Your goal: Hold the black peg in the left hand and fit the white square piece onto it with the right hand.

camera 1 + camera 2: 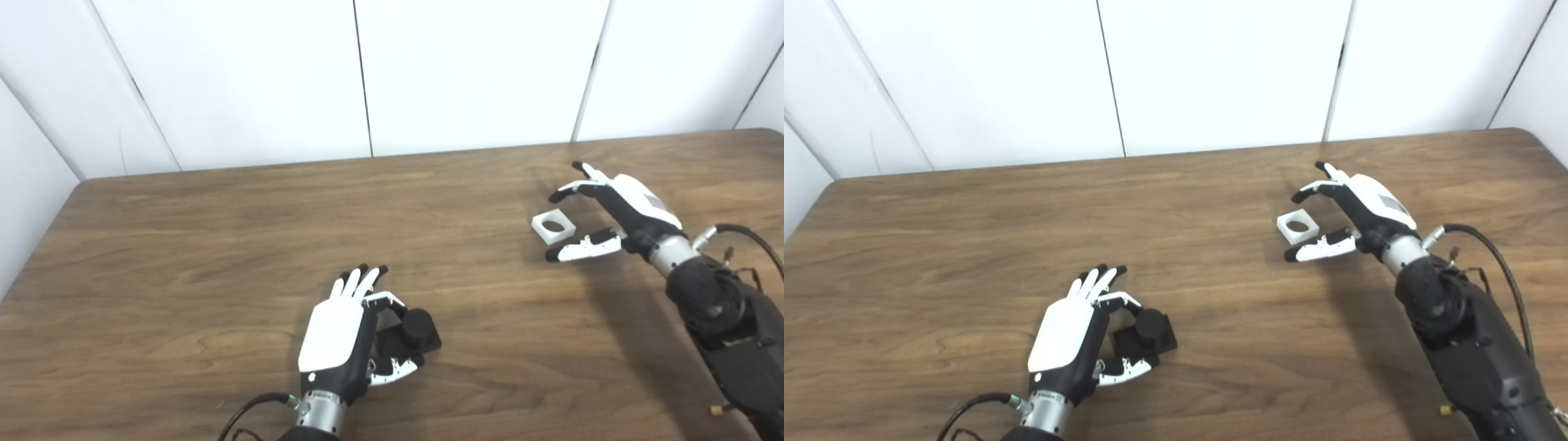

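A: Where does the black peg sit?
B: On the wooden table, near centre, its square base between the spread fingers and thumb of the left hand; a firm grasp cannot be told.
A: And the white square piece?
B: Flat on the table, right of centre, inside the released, spread right hand, untouched

The table is brown wood with darker grain streaks running across the frame. The wall along the top is white, split by thin dark seams. Lower centre, the left hand has a white back, black fingertips and a silver wrist; the peg beside it is black. At right, the square is white with a dark hole, and the right hand is white and black on a black arm.
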